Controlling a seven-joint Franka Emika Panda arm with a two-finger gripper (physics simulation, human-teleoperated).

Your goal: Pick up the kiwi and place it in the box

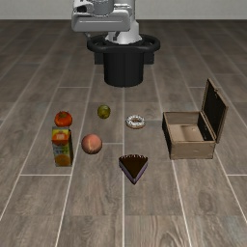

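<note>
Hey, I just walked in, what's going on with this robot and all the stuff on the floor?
The robot arm is drawn up above its black base, touching nothing. The kiwi lies on the wooden floor, not yet picked up. The box stands open toward the exterior view's right. Also on the floor are a tomato, a juice carton, a peach, a small ring pastry and a chocolate cake slice.
</note>
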